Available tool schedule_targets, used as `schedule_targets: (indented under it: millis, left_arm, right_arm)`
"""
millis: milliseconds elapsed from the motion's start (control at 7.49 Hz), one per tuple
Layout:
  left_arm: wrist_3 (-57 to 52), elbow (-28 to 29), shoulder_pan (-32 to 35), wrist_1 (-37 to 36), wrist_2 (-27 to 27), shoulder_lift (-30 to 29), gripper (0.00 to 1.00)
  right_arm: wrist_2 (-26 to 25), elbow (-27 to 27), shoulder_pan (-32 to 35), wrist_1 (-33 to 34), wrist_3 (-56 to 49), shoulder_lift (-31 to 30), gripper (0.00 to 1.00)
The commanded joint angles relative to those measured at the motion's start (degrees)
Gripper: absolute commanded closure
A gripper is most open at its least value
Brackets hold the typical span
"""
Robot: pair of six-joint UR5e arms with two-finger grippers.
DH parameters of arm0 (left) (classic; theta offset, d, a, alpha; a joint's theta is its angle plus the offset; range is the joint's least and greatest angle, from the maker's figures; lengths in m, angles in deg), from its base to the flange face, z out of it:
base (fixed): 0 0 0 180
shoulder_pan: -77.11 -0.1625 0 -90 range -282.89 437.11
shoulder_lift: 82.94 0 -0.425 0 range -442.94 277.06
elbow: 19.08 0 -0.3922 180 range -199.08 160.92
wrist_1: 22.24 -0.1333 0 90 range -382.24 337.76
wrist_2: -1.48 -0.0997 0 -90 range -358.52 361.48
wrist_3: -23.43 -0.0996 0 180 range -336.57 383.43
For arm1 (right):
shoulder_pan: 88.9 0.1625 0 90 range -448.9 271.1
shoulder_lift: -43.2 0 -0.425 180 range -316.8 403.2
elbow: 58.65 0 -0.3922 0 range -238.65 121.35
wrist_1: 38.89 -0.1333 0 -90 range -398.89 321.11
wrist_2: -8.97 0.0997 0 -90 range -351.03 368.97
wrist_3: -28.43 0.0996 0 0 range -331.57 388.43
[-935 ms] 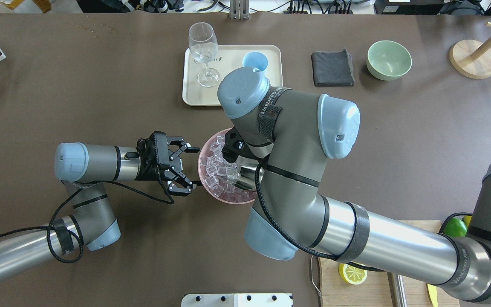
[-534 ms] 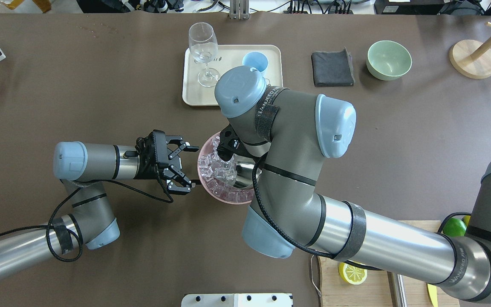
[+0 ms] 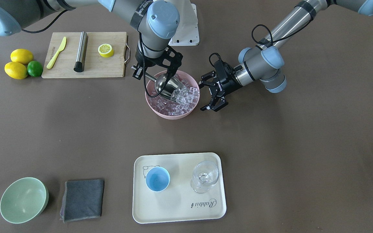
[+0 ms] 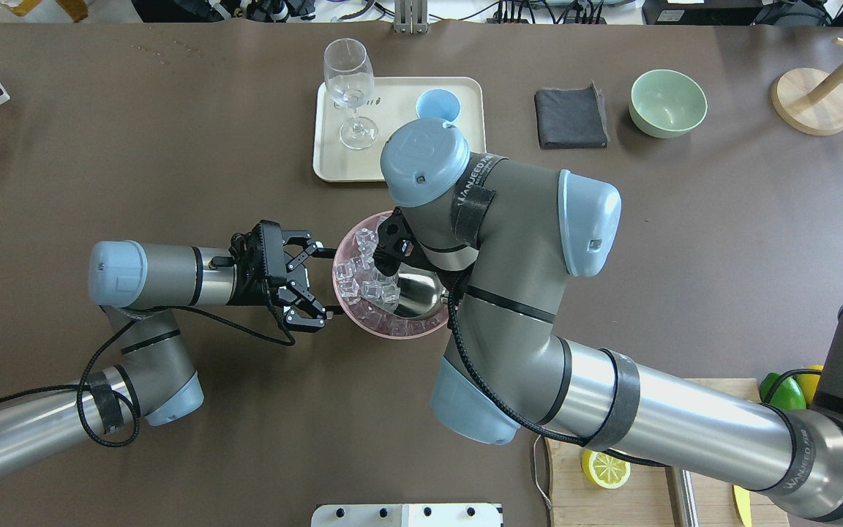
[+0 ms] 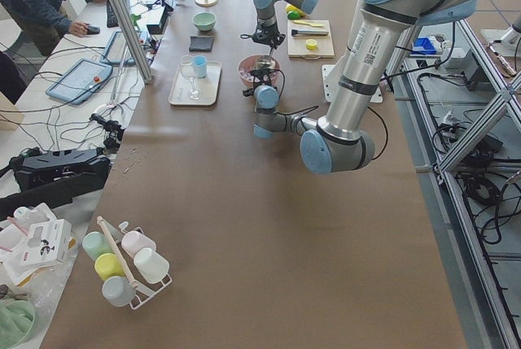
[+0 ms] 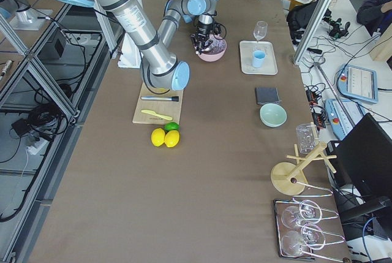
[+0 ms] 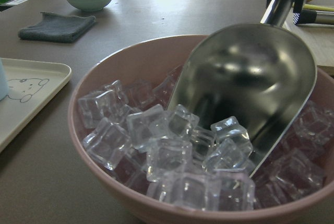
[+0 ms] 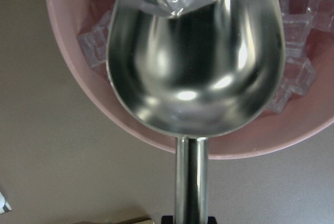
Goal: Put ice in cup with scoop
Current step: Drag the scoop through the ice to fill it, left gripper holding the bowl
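I have the shiny stainless-steel scoop (image 3: 167,84) in the right gripper (image 3: 151,72), whose jaws are clenched on the short tubular handle. The handle is the only sensible place to hold it, since the trough-shaped pan has to stay free. The scoop is rigid and mirror-smooth, so I expect the round handle could twist in the grip if the pan digs in hard. Its pan is tilted hollow side up inside the round pink bowl (image 3: 170,114), which sits mid-length on the tabletop, nearer the robot-side edge. The right wrist view shows the pan almost bare, with one cube at its lip and a few more crowding the mouth. The clear glassy ice cubes (image 7: 167,153) lie heaped in the bowl, wet-looking and sharp-edged. I judge them hard, light and very slippery, likely to skate off the open front of the pan unless I level it before lifting. The left gripper (image 4: 325,282) hangs with its jaws spread wide just beside the bowl's wall on the robot's left. I cannot tell whether they touch the rim. The small round light-blue cup (image 3: 157,179) stands upright on the cream rectangular tray (image 3: 180,207) near the operators' edge, well apart from the bowl, beside a clear stemmed glass (image 3: 205,176). I see no ice in its blue inside. It looks light with a narrow mouth, so pouring should be slow and centred, or cubes may bounce out or nudge it over.
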Motion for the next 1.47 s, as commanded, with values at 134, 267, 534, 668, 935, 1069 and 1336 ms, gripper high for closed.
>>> schedule_targets:
  millis: [134,267,534,668,935,1069,1336]
  left_arm:
    - [-0.1,0.2,0.5,0.0,0.8,0.4,0.02]
    - [-0.1,0.2,0.5,0.0,0.8,0.4,0.02]
    - [-0.1,0.3,0.5,0.0,0.8,0.4,0.02]
    - [-0.1,0.3,0.5,0.0,0.9,0.4,0.02]
    - [0.0,0.3,0.5,-0.1,0.9,0.4,0.02]
    - [0.0,0.3,0.5,-0.1,0.9,0.4,0.02]
    - [0.0,0.3,0.5,-0.1,1.0,0.4,0.02]
  right_arm:
    - [-0.2,-6.0,-0.1,-6.2,-0.7,-6.0,1.00]
    - [-0.2,-7.2,-0.1,-6.6,-0.8,-6.8,1.00]
    - [-0.1,-7.9,-0.1,-11.6,-0.7,-9.1,1.00]
    - [-0.1,-8.9,-0.1,-13.0,-0.7,-10.1,1.00]
    - [0.1,-14.5,0.0,-18.4,-0.7,-15.2,1.00]
    - [0.4,-16.6,0.0,-21.3,-0.4,-17.0,1.00]
    - [0.4,-20.3,0.1,-27.1,0.3,-20.5,1.00]
